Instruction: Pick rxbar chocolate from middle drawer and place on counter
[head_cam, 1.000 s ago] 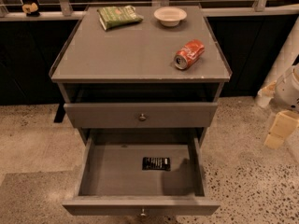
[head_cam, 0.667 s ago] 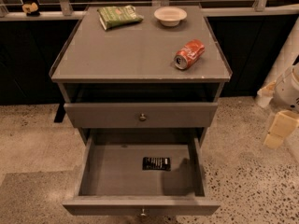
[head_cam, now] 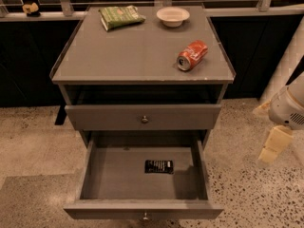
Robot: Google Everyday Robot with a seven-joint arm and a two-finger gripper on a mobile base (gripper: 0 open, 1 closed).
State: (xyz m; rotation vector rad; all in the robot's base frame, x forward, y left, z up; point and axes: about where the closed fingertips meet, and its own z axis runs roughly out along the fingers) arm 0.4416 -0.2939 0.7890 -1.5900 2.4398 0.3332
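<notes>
The rxbar chocolate [head_cam: 159, 166], a flat black bar with white lettering, lies on the floor of the middle drawer [head_cam: 118, 177], right of centre. That drawer is pulled fully out at the bottom of the grey cabinet. The counter [head_cam: 133, 56] is the cabinet's flat grey top. My gripper [head_cam: 274, 145] hangs at the right edge of the camera view, beside the cabinet and above the floor. It is well to the right of the open drawer and touches nothing.
On the counter lie a red soda can [head_cam: 192, 55] on its side at the right, a green snack bag [head_cam: 121, 17] at the back left and a white bowl [head_cam: 173, 16] at the back. The knobbed drawer [head_cam: 104, 118] above is closed. Speckled floor surrounds the cabinet.
My gripper has drifted slightly down and to the left. The bar, the drawer and the things on the counter have not moved.
</notes>
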